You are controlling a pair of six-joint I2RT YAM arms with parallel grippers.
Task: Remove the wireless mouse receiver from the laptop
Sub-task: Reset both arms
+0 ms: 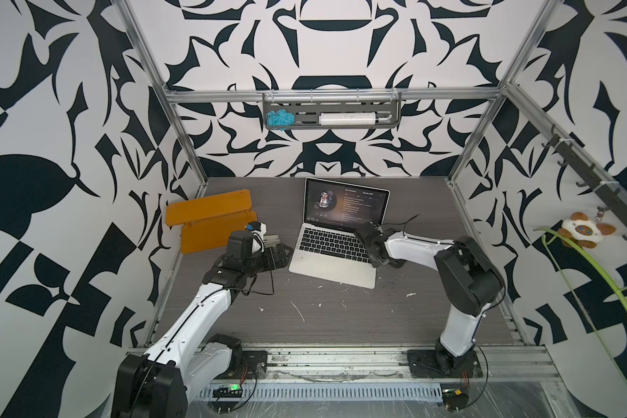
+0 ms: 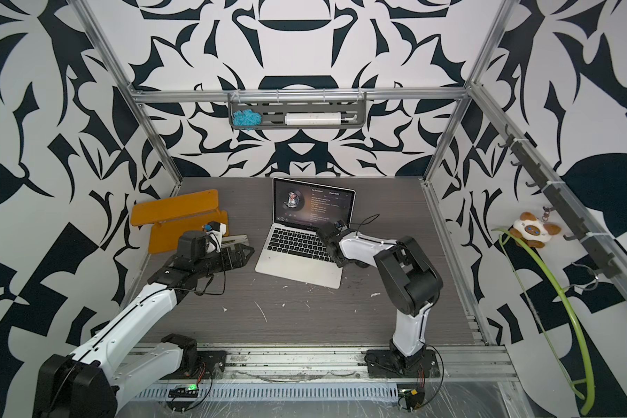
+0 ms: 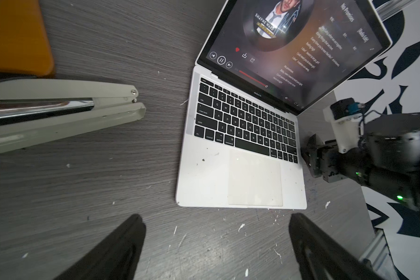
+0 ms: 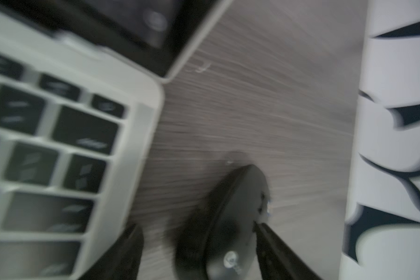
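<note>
Two robot arms are pictured over a grey wood-grain tabletop [image 1: 341, 318], with a slim silver laptop [image 1: 315, 266], black-keyed and showing a dark music player, set open between them. Two flat orange plastic panels [image 1: 210, 213] and a white stapler with a chrome magazine [image 3: 58, 109] are seen beside the left gripper [image 3: 215, 215], on its side away from the laptop. That gripper's jaws are spread to their widest and nothing is held. A corner of the laptop lies just ahead of its fingertips.

The right gripper [image 4: 197, 224] is held low at the laptop's right edge, beside the last keys, with its jaws parted. A black oval computer mouse [image 4: 238, 206] is framed between its fingers. One finger [image 4: 272, 240] appears to meet the mouse's rim while the other is kept clear, so nothing is judged to be gripped.

The step in hand is judged to be the reach for the wireless mouse receiver. To be done well, the jaws should be narrowed, squared to the laptop's side, closed on the nub alone and drawn straight outward, with the mouse avoided.

The receiver itself cannot be made out in any view. The laptop's right edge is masked by the gripper in both top views, and the right wrist picture is blurred.
</note>
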